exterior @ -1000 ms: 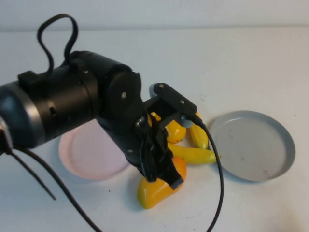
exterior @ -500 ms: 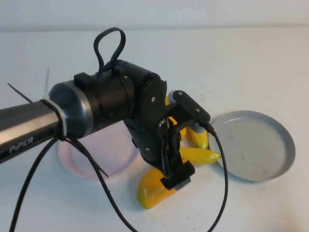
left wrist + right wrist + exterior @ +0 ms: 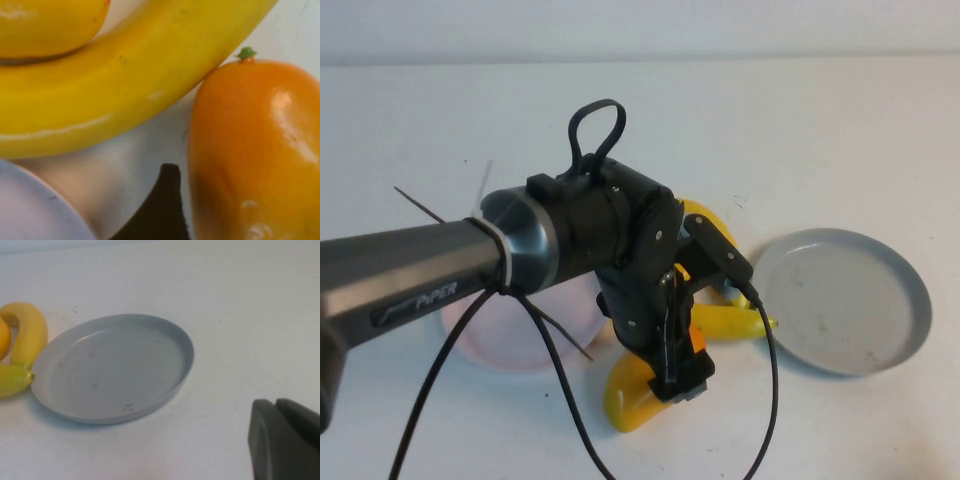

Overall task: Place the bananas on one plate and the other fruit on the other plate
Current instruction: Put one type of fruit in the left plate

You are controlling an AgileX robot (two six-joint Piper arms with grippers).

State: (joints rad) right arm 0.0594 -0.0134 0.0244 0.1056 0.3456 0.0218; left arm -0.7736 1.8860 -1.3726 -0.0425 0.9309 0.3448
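Claws differed: left claw (image 3: pixel 678 372), previously shut, stood open over the orange-yellow mango (image 3: pixel 638 395) beside the banana (image 3: pixel 728 321); right claw (image 3: pixel 285 440) stayed closed near the grey plate (image 3: pixel 112 370).

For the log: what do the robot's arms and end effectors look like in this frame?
The left arm is a dark cylindrical tube with pale "PiPER" lettering, a silvery band, a bulky black wrist housing, loose black cables and cable ties. Its black left end effector is low over the fruit. Of the right end effector only a dark grey rounded finger shows, near the grey plate.
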